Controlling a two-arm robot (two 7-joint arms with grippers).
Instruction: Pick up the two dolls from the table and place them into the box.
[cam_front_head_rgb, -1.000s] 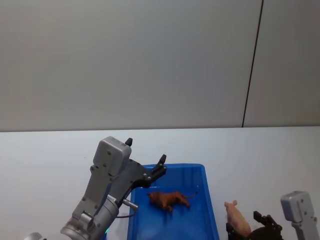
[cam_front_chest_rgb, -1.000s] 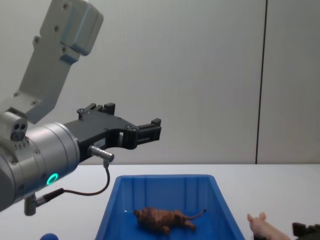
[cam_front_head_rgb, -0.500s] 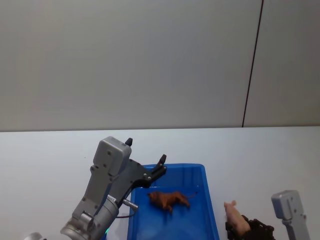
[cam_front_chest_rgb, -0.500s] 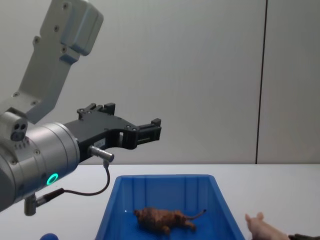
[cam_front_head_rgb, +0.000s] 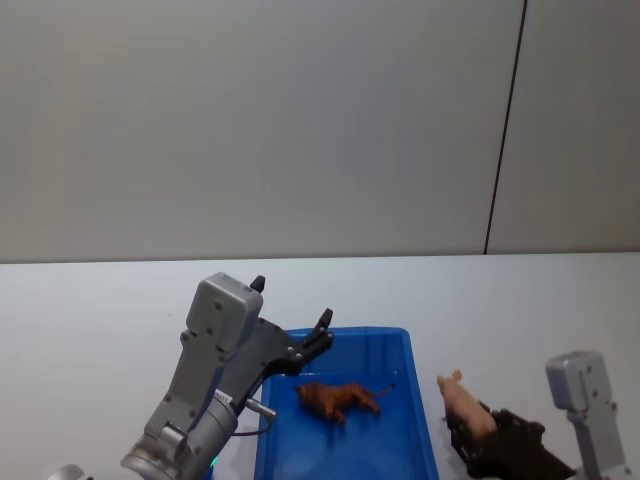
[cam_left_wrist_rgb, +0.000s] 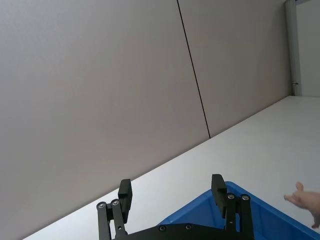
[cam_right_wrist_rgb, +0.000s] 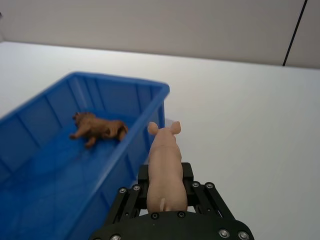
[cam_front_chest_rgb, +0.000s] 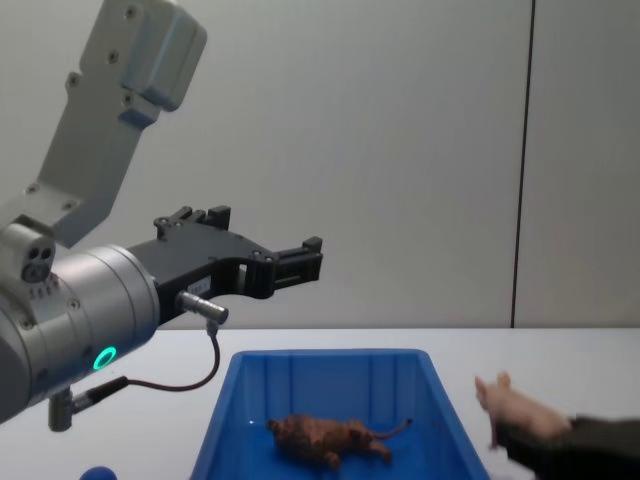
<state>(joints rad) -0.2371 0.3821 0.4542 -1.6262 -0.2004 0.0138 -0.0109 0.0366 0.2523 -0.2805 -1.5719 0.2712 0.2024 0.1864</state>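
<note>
Right gripper pinches pig by rear, aloft at 3 o'clock of box — lion already inside. Left gripper parked over 10 o'clock corner, fingers wide. Risk: shallow pinch — pig slips, clips rim.

A plain grey wall faces me. A thin dark seam runs down its right side.

Head looks down, chest across; both share the box
</note>
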